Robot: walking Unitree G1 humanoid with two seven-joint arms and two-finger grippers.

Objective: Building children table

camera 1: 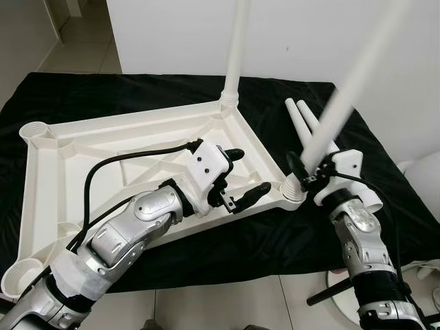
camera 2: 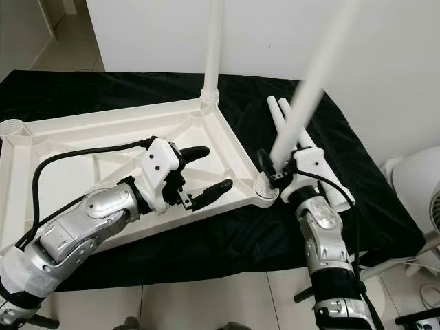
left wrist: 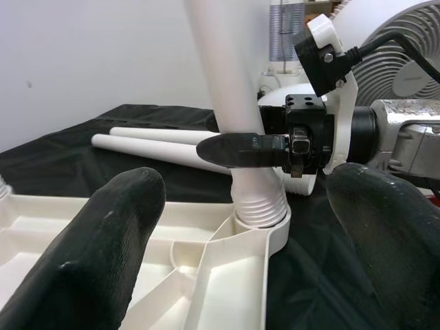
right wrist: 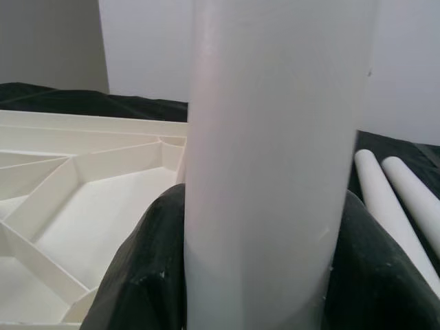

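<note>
Upturned white tabletop [camera 1: 137, 148] on black cloth. Right gripper [camera 1: 307, 173] clamped around table leg [camera 1: 337, 110] seated in near-right corner socket [camera 1: 294, 191]. Left gripper [camera 1: 239, 177] spread wide, empty, over near rim. Risk: tilted leg jams or pops out; unbraced tabletop slides.

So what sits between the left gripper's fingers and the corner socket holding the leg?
Only bare tabletop rim, seen in the left wrist view, between the left gripper and the corner socket.
</note>
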